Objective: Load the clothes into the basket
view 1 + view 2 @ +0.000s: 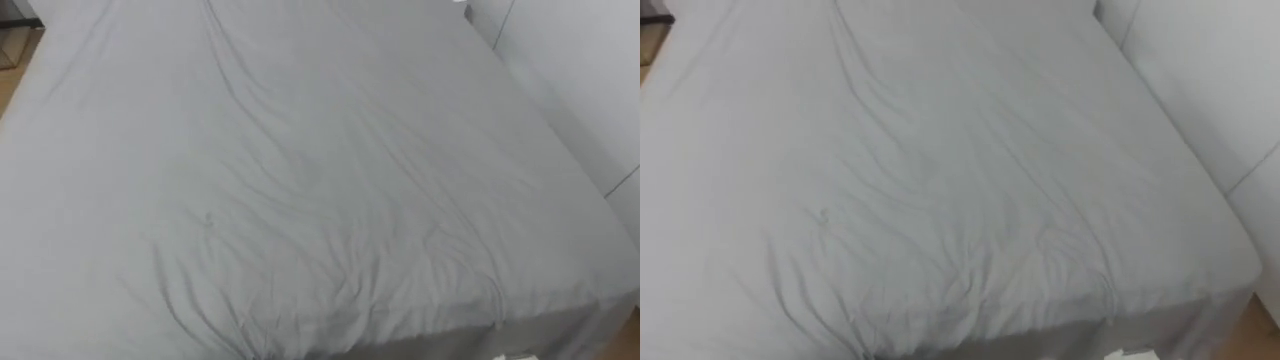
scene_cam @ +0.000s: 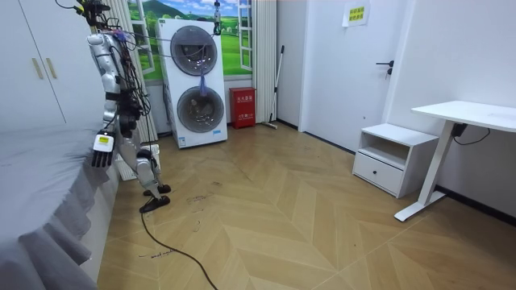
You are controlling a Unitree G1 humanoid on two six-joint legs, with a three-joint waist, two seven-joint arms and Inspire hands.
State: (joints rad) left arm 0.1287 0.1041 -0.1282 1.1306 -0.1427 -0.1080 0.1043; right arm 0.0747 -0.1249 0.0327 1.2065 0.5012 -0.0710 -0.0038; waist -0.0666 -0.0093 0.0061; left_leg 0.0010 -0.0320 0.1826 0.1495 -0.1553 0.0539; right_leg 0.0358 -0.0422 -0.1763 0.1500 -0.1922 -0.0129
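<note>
A wide bed under a creased grey sheet (image 1: 300, 200) takes up the eye views, with nothing lying on the part I see. Its near edge runs along the bottom right. In the room view I stand upright at the side of the bed (image 2: 40, 177), facing it. My left hand (image 2: 100, 155) hangs beside the bed's edge, fingers straight down and holding nothing. A white sliver of the basket pokes in at the bottom edge; my right hand's fingers are hidden.
White wall panels (image 1: 590, 90) border the bed's right side. Behind me lies open wooden floor (image 2: 282, 217). Two stacked washing machines (image 2: 197, 84), a red box (image 2: 242, 107), a white cabinet (image 2: 395, 157) and a white desk (image 2: 468, 117) line the walls.
</note>
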